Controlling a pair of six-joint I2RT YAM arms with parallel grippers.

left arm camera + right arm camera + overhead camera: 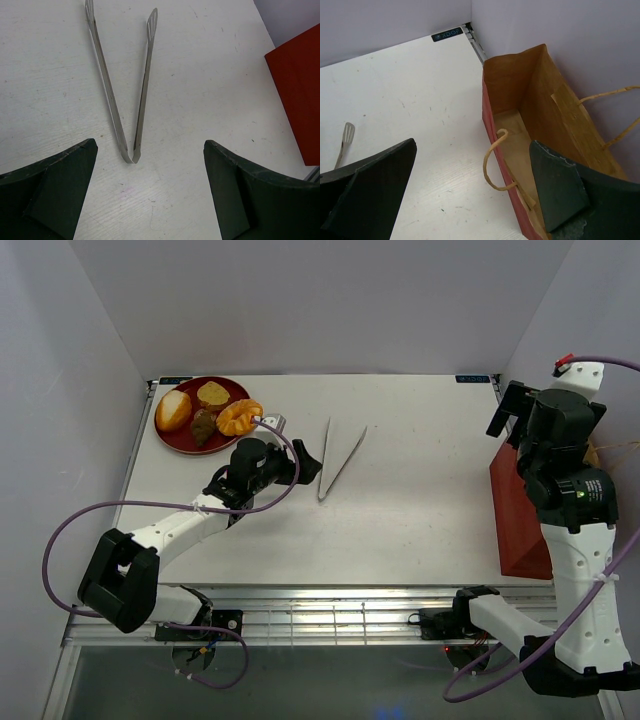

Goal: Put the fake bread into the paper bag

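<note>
Four fake breads lie on a round red plate (pixel 172 439) at the far left: a golden oval roll (pixel 173 411), a yellow-brown piece (pixel 212 395), a dark brown piece (pixel 203 425) and an orange ridged bun (pixel 239 417). The reddish-brown paper bag (pixel 515 510) stands at the right edge; in the right wrist view its mouth is open and its inside (pixel 540 115) holds nothing I can see. My left gripper (pixel 300 462) is open and empty just right of the plate, its jaws (pixel 150 150) over bare table. My right gripper (pixel 510 415) is open and empty above the bag, its jaws (pixel 472 160) either side of the bag's left wall.
Metal tongs (pixel 335 458) lie open in a V at the table's middle, their hinge end just ahead of my left gripper (pixel 129 157). The bag's red side (pixel 297 90) shows at the right of the left wrist view. Pale string handles (pixel 495 160) hang at the bag's rim.
</note>
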